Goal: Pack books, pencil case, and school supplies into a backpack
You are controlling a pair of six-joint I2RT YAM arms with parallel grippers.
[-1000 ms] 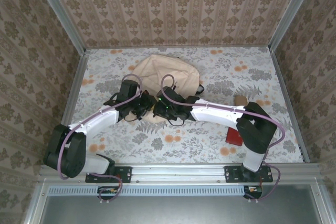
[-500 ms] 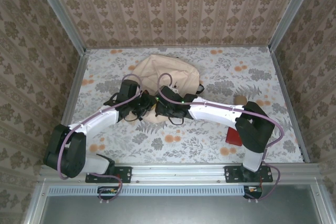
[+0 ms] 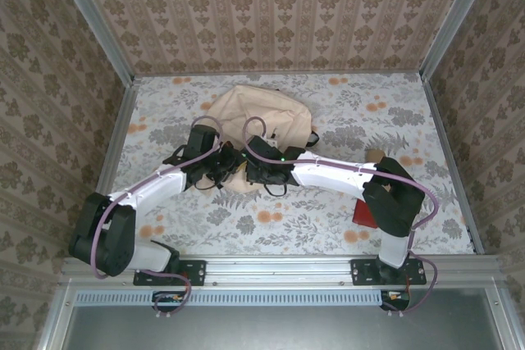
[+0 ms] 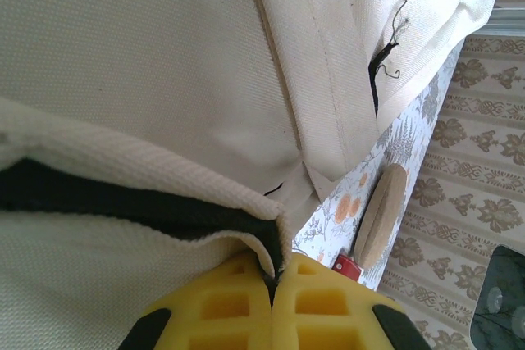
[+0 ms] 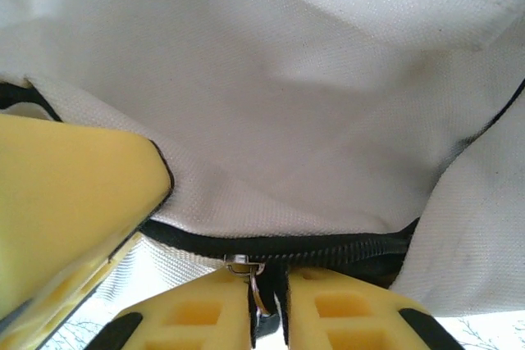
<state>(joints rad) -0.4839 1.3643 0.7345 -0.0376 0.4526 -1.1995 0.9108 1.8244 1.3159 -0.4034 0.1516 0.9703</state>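
Two hands on the backpack (image 3: 254,112): my left hand (image 4: 272,284) clamps the rim (image 4: 123,171); my right hand's (image 5: 269,301) shallow pinch on the zipper pull (image 5: 243,265) could slip.

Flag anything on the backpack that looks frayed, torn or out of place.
One thing: in the left wrist view, a loose dark thread curls out from the end of a dark seam slit on the backpack, and it looks frayed. Otherwise the fabric shows only folds, with no visible tears, and nothing looks spilled.
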